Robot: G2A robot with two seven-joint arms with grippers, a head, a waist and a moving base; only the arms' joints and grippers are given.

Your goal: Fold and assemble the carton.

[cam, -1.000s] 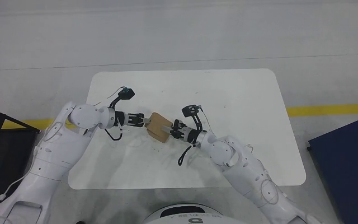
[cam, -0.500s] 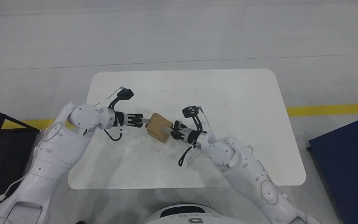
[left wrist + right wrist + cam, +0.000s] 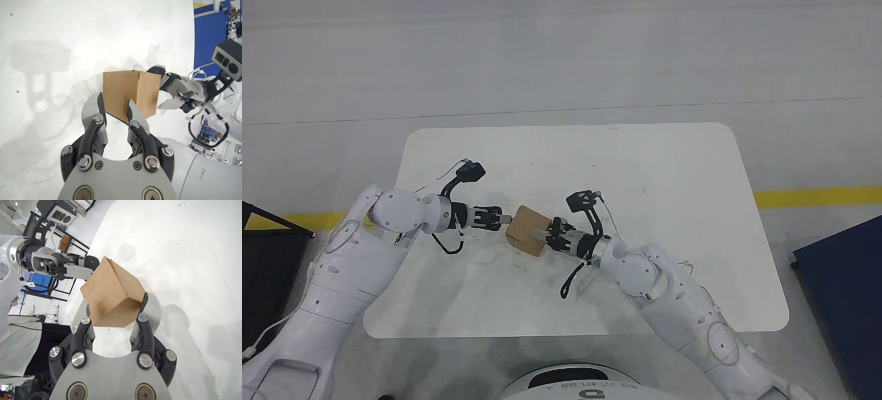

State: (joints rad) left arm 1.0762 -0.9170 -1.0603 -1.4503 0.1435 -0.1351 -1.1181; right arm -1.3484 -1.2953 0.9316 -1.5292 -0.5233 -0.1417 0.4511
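Top view is showing the white table (image 3: pixel 662 180) carrying the work, with the brown carton (image 3: pixel 527 230) sitting directly between the 2 grippers, which are facing each other across it. Whether it is resting on the table or hanging just above it is not clear.

The carton is already standing up as a small box. 2 flaps are meeting at a seam on the face turned away from the right gripper (image 3: pixel 116 301). That gripper is clamping the near end of the box with its jaws spread fairly wide, one on each opposite side face. The left gripper (image 3: pixel 115 98) is pinching the far corner at a narrower opening, with a panel edge lying between its jaws.

As a judgement, the carton is looking light and dry, so grip friction should be good. The cardboard is probably stiff across flat panels but weak along creases and free flap edges. A hard squeeze is likely to dent a wall or skew the box. The safest hold is likely across 2 opposite flat faces, close to a folded corner where the board is bracing itself. Loose flaps are better pushed than gripped.
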